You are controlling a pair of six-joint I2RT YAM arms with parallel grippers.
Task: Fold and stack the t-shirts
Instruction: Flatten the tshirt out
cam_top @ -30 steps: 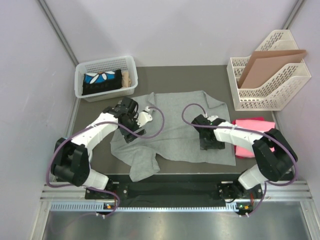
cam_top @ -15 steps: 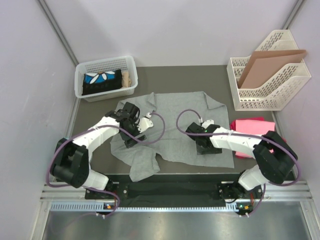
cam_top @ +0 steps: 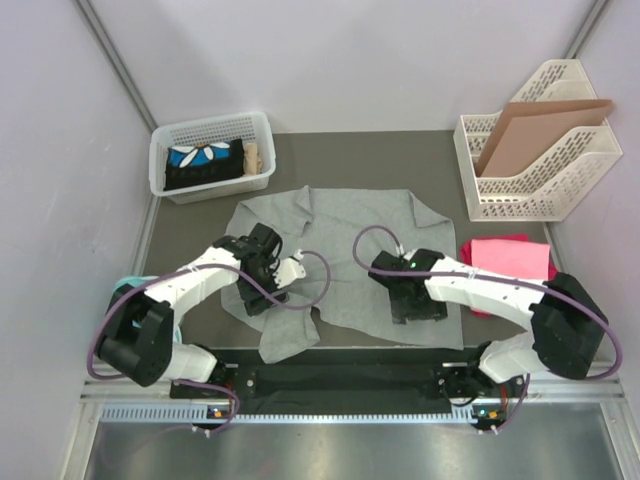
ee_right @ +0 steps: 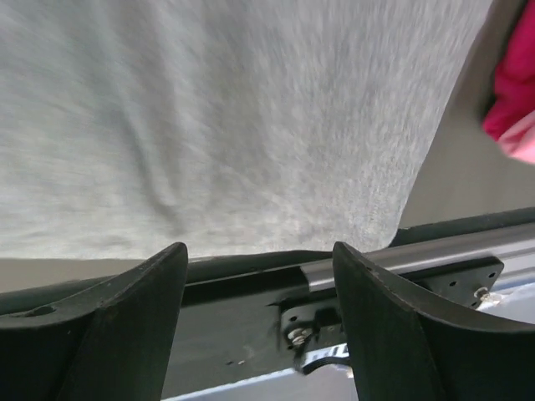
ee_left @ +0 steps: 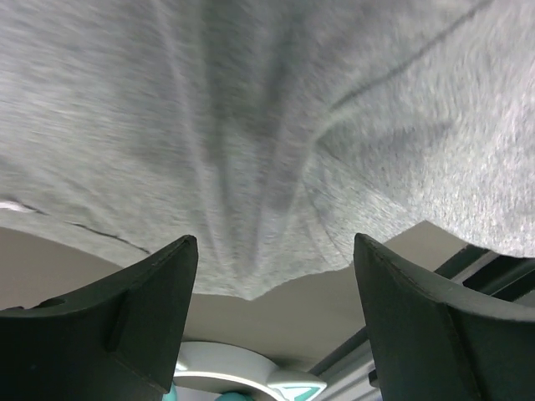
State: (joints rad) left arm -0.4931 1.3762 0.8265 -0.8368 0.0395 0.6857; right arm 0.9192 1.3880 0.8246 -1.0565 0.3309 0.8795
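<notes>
A heather grey t-shirt (cam_top: pixel 350 245) lies spread flat across the middle of the table, one sleeve hanging toward the near edge. My left gripper (cam_top: pixel 256 296) is over its near left part. In the left wrist view that gripper (ee_left: pixel 274 251) is open, the grey cloth (ee_left: pixel 251 125) lies ahead of it, and nothing is between the fingers. My right gripper (cam_top: pixel 416 306) is over the shirt's near right hem. In the right wrist view it (ee_right: pixel 259 251) is also open and empty above the grey cloth (ee_right: pixel 234 109). A folded pink t-shirt (cam_top: pixel 512 258) lies to the right, and the right wrist view shows its edge (ee_right: pixel 514 100).
A white basket (cam_top: pixel 212 128) with dark items stands at the back left. A white file rack (cam_top: pixel 520 195) holding a brown cardboard sheet (cam_top: pixel 540 130) stands at the back right. The black rail (cam_top: pixel 350 378) runs along the table's near edge.
Both grippers have moved over the grey t-shirt toward the near edge. The shirt's near right hem has shifted slightly nearer with them.
</notes>
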